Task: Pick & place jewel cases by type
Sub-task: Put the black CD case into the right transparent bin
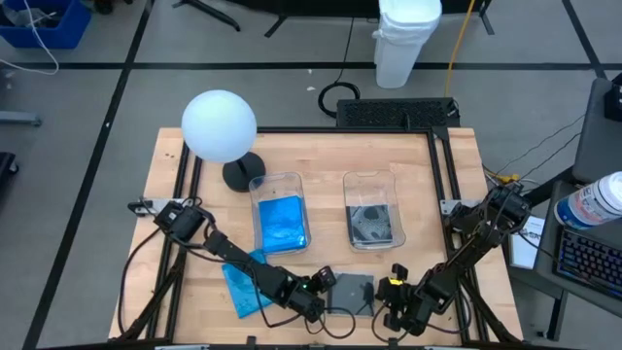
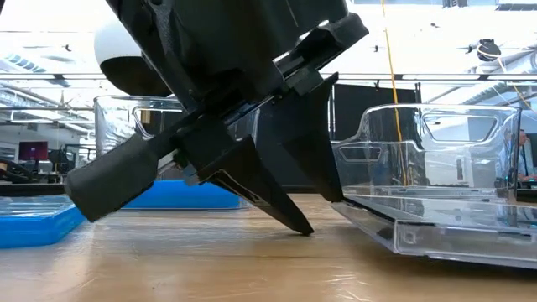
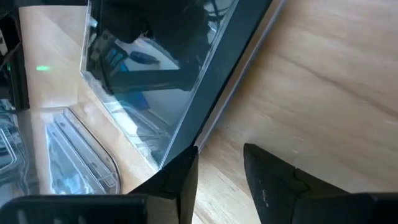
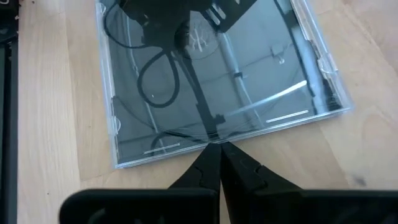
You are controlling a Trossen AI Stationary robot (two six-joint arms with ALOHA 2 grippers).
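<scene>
A dark grey jewel case [image 1: 352, 292] with a clear lid lies flat on the table near its front edge. It also shows in the right wrist view [image 4: 211, 74]. My left gripper [image 1: 326, 283] is open at the case's left edge, fingers pointing down to the table [image 2: 298, 225]. One finger [image 3: 180, 180] stands at the case's edge [image 3: 205, 124], and bare wood shows between the fingers. My right gripper [image 1: 393, 294] is shut at the case's right edge. A blue jewel case [image 1: 243, 287] lies flat on the table under my left arm. My left gripper has one fingertip [image 3: 186, 163] right at the dark case's edge; I cannot tell whether it touches. My right gripper meets the case's right edge [image 4: 211, 142] with the tips of its shut fingers, coming from the table's right. The case lies flat on the table.
Two clear bins stand mid-table. The left bin [image 1: 260, 185] holds blue cases and the right bin [image 1: 348, 185] holds dark ones. A white globe on a dark foot [image 1: 219, 126] stands at the far left. The table's front edge is close behind both grippers.
</scene>
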